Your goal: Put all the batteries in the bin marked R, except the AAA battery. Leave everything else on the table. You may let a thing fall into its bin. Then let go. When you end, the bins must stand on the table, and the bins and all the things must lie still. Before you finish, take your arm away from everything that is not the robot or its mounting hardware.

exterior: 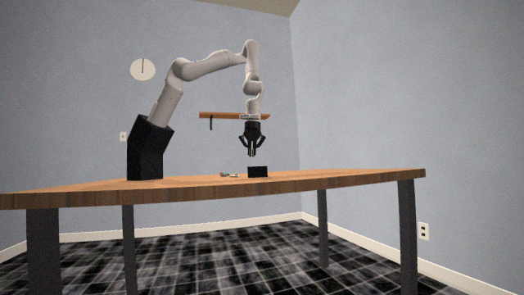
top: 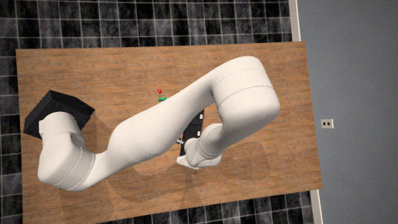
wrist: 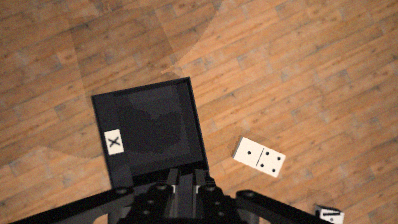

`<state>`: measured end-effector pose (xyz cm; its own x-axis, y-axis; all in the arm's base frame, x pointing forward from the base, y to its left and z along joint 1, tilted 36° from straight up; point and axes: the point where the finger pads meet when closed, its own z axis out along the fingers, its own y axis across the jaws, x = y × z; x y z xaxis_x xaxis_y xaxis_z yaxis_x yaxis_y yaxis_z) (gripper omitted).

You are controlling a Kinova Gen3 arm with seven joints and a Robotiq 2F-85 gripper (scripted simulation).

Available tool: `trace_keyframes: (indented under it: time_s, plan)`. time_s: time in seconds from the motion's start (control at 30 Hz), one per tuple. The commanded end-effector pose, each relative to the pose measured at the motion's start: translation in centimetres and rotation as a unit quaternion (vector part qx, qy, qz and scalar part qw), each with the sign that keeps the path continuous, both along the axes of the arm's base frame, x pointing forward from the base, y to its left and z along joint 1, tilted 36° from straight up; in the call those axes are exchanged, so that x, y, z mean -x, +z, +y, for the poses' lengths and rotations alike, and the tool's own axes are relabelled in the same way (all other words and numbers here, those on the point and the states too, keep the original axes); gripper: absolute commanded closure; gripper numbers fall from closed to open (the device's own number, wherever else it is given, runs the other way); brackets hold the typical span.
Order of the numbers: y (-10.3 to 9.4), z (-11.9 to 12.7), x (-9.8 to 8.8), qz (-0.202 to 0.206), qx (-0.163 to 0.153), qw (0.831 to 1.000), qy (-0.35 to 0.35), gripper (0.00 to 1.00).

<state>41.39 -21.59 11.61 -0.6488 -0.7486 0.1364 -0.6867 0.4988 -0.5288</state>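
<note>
End effector: the end effector [exterior: 251,155] hangs well above the desk [exterior: 327,177], pointing straight down, fingers drawn nearly together with nothing between them.
Bin: a black open bin [wrist: 150,127] sits on the desk below the end effector; the wrist view looks into it and it appears to hold nothing. A white label on its rim reads X [wrist: 114,141]. From the side it shows as a low black box [exterior: 257,171].
Batteries: from above, one green battery [top: 162,99] lies on the desk, partly hidden by the arm; other batteries cannot be made out. In the side view small green and red things [exterior: 224,174] lie just left of the bin, too small to tell apart.
Red die: a small red die [top: 159,91] lies near the green battery, apart from it.
Domino: a white domino [wrist: 259,157] lies flat just beside the bin, not touching it.
Small tile: a white tile [wrist: 330,214] with a dark mark shows at the wrist view's lower edge, partly cut off.
Arm: the arm [top: 155,127] arches over the middle of the desk and hides much of it from above.
</note>
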Motion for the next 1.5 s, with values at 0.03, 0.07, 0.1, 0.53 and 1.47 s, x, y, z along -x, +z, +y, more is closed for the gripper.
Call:
trace_keyframes:
  time_s: [0.03,0.07,0.1,0.53,1.47]
  plan:
    - [-0.43,-2.96,0.38,0.026,0.039,0.996,0.081,0.91]
    - [-0.43,-2.96,0.38,0.033,0.044,0.994,0.093,0.91]
    - [-0.43,-2.96,0.38,0.042,0.049,0.992,0.106,0.91]
    - [-0.43,-2.96,0.38,0.150,0.130,0.934,0.296,0.91]
    - [-0.42,-2.96,0.38,0.328,0.283,0.631,0.644,0.91]
